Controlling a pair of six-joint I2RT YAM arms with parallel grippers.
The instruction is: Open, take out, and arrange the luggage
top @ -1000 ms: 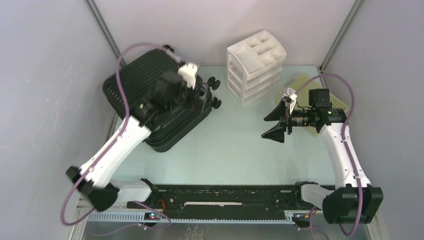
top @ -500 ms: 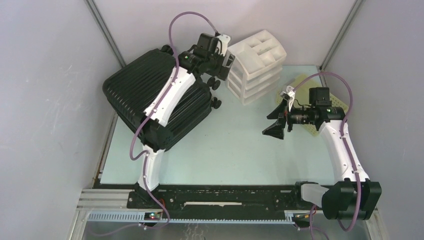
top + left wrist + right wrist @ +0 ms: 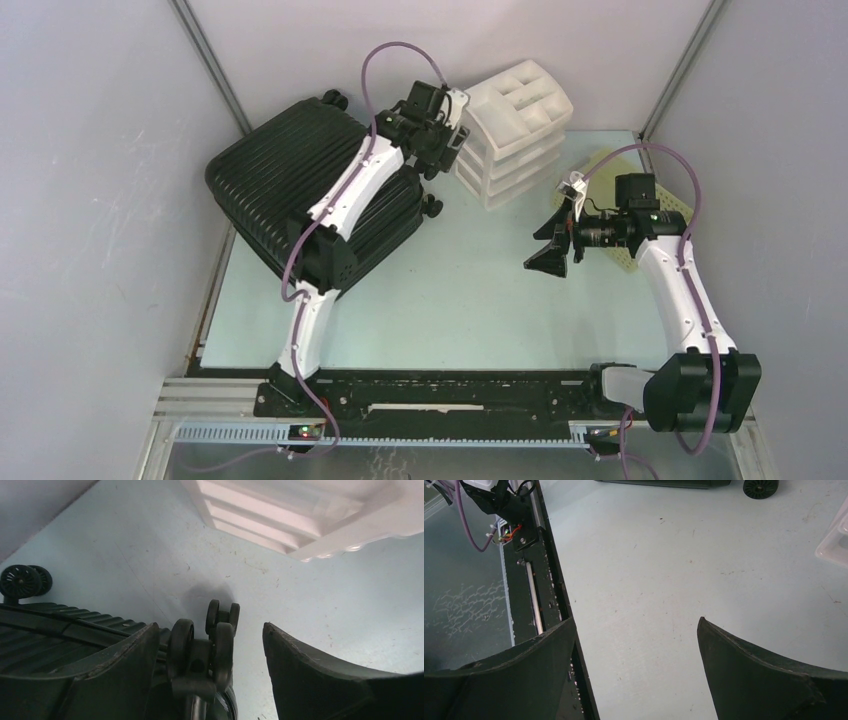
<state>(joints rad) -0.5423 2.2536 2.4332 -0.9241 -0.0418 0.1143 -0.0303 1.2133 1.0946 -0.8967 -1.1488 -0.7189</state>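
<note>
The luggage [image 3: 285, 175], a large black ribbed suitcase, lies closed and flat at the back left of the table. My left arm reaches across it to its wheeled end beside the white organizer. There my left gripper [image 3: 441, 148] is open, and a black twin wheel [image 3: 200, 650] stands between its fingers. That wheel is close to the left finger [image 3: 115, 670], with a gap to the right one. Another wheel [image 3: 20, 581] shows at the left. My right gripper [image 3: 541, 250] hovers open over bare table at the mid right, with nothing between its fingers [image 3: 769, 680].
A white three-tier drawer organizer [image 3: 515, 130] stands at the back centre, just right of the left gripper. A pale yellow perforated basket [image 3: 608, 168] lies behind the right arm. The black rail of the arm bases [image 3: 450, 395] runs along the near edge.
My left arm has swung from above the suitcase's middle out to its wheeled end, and its jaws have narrowed a little around a wheel. The right arm has barely moved.
</note>
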